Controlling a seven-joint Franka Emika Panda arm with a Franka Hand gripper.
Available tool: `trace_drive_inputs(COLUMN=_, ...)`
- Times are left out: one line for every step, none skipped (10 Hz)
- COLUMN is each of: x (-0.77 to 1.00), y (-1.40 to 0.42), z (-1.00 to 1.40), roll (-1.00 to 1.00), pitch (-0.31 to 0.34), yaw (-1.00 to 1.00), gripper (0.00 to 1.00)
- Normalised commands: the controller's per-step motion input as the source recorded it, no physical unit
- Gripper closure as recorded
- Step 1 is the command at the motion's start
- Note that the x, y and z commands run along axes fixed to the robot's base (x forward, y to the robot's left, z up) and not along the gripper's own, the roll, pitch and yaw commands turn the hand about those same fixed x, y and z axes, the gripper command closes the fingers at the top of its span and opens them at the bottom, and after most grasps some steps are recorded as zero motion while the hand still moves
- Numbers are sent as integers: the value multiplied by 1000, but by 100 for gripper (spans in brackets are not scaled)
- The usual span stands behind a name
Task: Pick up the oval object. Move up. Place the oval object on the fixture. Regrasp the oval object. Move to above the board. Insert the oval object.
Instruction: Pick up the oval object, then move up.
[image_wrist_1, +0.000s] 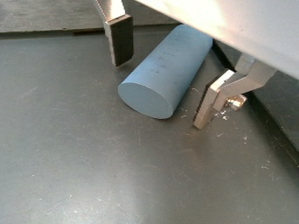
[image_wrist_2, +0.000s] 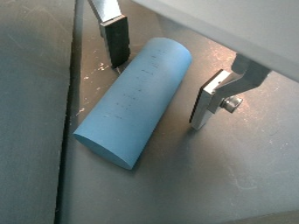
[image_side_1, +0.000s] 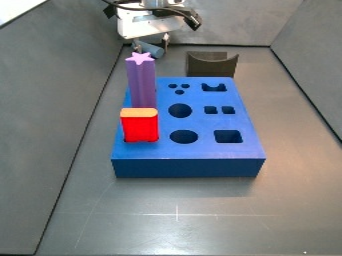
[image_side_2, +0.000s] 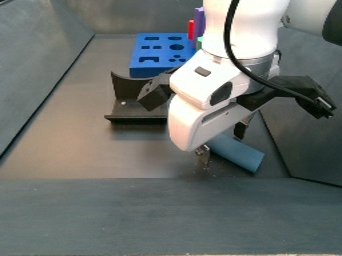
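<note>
- You are at the very first step: the oval object (image_wrist_1: 163, 74), a smooth grey-blue peg with a flat oval end face, lies on its side on the dark grey floor (image_wrist_1: 70, 149) and is not yet lifted.
- Your gripper (image_wrist_1: 163, 79) is low over the floor, and its two flat silver fingers (image_wrist_1: 118, 39) stand one on each side of the peg. In both wrist views you see a gap between each dark pad and the peg, so the gripper is spread wide and holds nothing.
- In a side view the gripper (image_side_2: 211, 152) hangs under the white wrist, and the blue peg (image_side_2: 242, 153) shows just behind it on the floor, near the wall of the enclosure.
- The peg looks clean and matte, with a fine line of small marks along its length in a wrist view (image_wrist_2: 135, 92). Its round side means, I judge, that it can roll if one finger touches first.
- Everything else is left to do: closing on the peg, moving up, placing it on the fixture, regrasping, moving above the board and inserting.
- The fixture (image_side_2: 134, 100), a dark L-shaped bracket on a base plate, stands empty between the peg and the board.
- The board (image_side_1: 187, 125), a thick blue block with holes of many shapes, carries already a purple star-topped peg (image_side_1: 139, 80) and a red block (image_side_1: 139, 125); several other holes are free.
</note>
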Motion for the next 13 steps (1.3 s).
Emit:
trace_drive_inputs(x=0, y=0, z=0, roll=0, pitch=0, yaw=0, gripper=100)
trace_drive_inputs(x=0, y=0, z=0, roll=0, pitch=0, yaw=0, gripper=100)
trace_drive_inputs(x=0, y=0, z=0, roll=0, pitch=0, yaw=0, gripper=100)
trace_drive_inputs(x=0, y=0, z=0, roll=0, pitch=0, yaw=0, gripper=100)
trace_drive_inputs(x=0, y=0, z=0, roll=0, pitch=0, yaw=0, gripper=100)
trace_drive_inputs(x=0, y=0, z=0, roll=0, pitch=0, yaw=0, gripper=100)
trace_drive_inputs(x=0, y=0, z=0, roll=0, pitch=0, yaw=0, gripper=100)
trace_drive_inputs(x=0, y=0, z=0, roll=0, pitch=0, yaw=0, gripper=100)
trace_drive_inputs(x=0, y=0, z=0, roll=0, pitch=0, yaw=0, gripper=100)
trace_drive_inputs(x=0, y=0, z=0, roll=0, pitch=0, yaw=0, gripper=100)
trace_drive_inputs(x=0, y=0, z=0, roll=0, pitch=0, yaw=0, gripper=100)
trace_drive_inputs(x=0, y=0, z=833, roll=0, pitch=0, yaw=0, gripper=100)
trace_drive_inputs(x=33, y=-86, z=835, roll=-10, pitch=-4, yaw=0, gripper=100)
